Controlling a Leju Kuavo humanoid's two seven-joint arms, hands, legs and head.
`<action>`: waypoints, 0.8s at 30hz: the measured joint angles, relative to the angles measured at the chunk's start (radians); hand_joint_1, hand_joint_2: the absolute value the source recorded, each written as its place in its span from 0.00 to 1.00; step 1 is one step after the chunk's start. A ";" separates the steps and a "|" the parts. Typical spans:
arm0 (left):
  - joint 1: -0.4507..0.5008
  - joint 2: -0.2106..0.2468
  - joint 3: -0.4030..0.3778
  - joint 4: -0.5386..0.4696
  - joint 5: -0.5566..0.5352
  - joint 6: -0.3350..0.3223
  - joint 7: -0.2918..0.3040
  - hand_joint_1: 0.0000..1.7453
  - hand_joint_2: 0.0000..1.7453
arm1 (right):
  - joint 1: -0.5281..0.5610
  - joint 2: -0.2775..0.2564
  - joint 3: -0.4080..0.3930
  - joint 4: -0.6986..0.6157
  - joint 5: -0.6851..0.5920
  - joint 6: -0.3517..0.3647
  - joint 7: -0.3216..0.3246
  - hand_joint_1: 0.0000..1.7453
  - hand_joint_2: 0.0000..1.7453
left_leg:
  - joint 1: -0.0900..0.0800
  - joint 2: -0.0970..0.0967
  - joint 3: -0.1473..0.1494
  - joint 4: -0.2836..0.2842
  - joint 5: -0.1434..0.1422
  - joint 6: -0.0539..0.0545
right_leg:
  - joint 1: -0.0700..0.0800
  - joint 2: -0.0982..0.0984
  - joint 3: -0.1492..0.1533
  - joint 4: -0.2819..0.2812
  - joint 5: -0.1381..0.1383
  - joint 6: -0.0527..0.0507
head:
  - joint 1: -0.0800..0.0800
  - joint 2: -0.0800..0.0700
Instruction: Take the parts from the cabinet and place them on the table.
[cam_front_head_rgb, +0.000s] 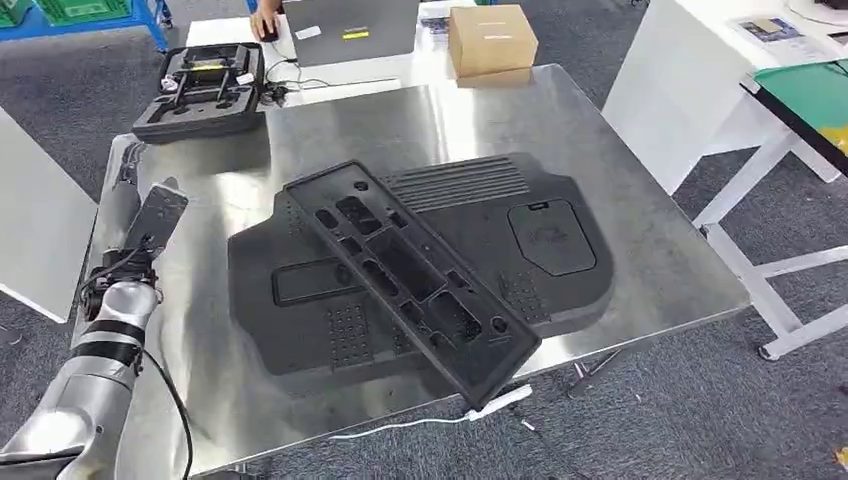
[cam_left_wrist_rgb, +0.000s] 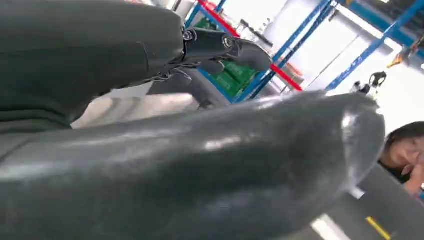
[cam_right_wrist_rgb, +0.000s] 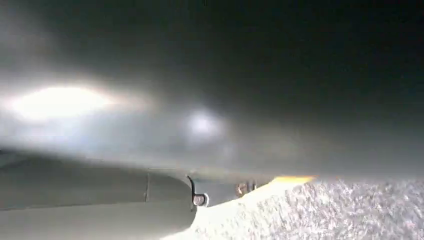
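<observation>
A large black moulded cover (cam_front_head_rgb: 540, 235) lies flat in the middle of the steel table (cam_front_head_rgb: 640, 180). A long black panel with several cut-outs (cam_front_head_rgb: 410, 275) rests diagonally on top of it, one end reaching the table's front edge. My left hand (cam_front_head_rgb: 155, 222) hovers over the table's left edge, apart from both parts, fingers stretched out and holding nothing. In the left wrist view its thick thumb (cam_left_wrist_rgb: 210, 160) and dark fingers (cam_left_wrist_rgb: 225, 47) are spread. The right wrist view has my right hand's grey cover (cam_right_wrist_rgb: 75, 200) under a dark blur; its fingers are hidden.
A black foam tray with small parts (cam_front_head_rgb: 200, 90) sits at the table's back left corner. Behind it are a cardboard box (cam_front_head_rgb: 490, 40), a laptop (cam_front_head_rgb: 350, 28) and a person's hand (cam_front_head_rgb: 266, 22). White tables stand at right (cam_front_head_rgb: 700, 80) and left (cam_front_head_rgb: 30, 230).
</observation>
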 joint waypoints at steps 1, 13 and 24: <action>0.009 -0.002 0.005 -0.002 0.009 -0.002 -0.003 0.00 0.00 | 0.000 -0.001 0.001 0.000 -0.002 0.000 0.000 0.00 0.00 | 0.000 0.002 -0.002 0.000 0.000 -0.001 | -0.004 -0.001 -0.035 0.082 -0.032 0.001 | -0.001 0.000; 0.048 -0.007 0.056 -0.029 0.065 -0.009 -0.027 0.00 0.00 | -0.006 -0.007 0.018 0.000 -0.018 -0.001 -0.001 0.00 0.00 | 0.012 0.007 -0.039 0.025 -0.004 -0.063 | -0.017 -0.003 0.116 -0.199 0.098 -0.016 | -0.010 0.000; 0.073 -0.011 0.071 -0.057 0.134 -0.076 -0.050 0.00 0.00 | -0.005 -0.008 0.030 0.001 -0.026 -0.002 0.002 0.00 0.00 | 0.002 0.004 0.115 0.017 -0.112 -0.055 | -0.004 -0.006 0.052 -0.192 0.159 -0.003 | -0.018 0.000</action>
